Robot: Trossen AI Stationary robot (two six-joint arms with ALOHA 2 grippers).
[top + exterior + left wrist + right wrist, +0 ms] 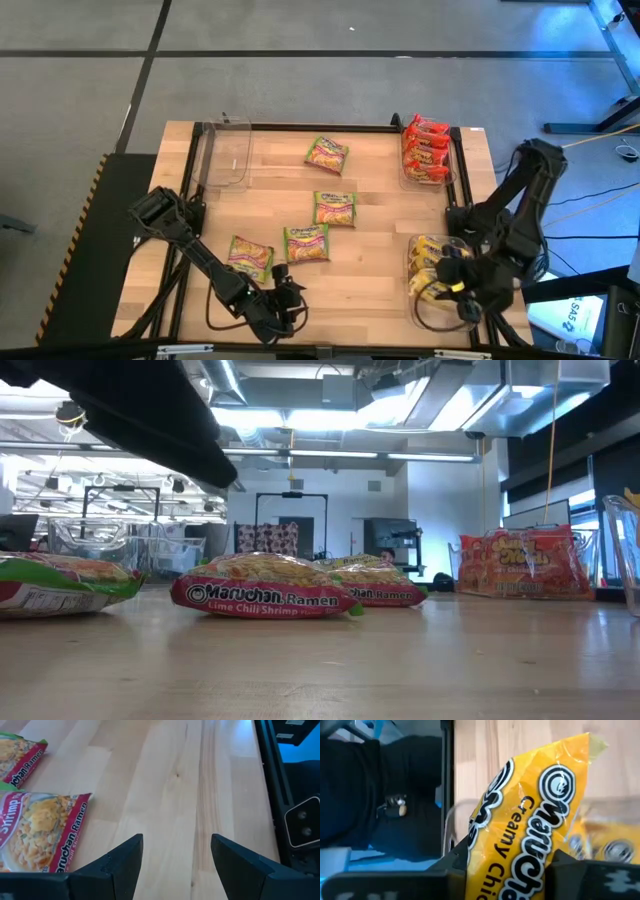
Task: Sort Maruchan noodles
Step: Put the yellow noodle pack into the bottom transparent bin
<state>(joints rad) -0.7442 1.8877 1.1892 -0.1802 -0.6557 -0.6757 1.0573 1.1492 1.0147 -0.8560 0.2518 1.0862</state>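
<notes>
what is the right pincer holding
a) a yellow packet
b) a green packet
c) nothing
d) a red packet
a: the right pincer is shut on a yellow packet, clamped between its fingers over the bin with the other yellow ones.

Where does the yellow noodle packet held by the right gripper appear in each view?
High: yellow packet over the bin at bottom right, in the right gripper.
Low: not in it.
Left wrist: not in it.
Right wrist: yellow packet fills the centre.
Shared landmark: that bin.
</notes>
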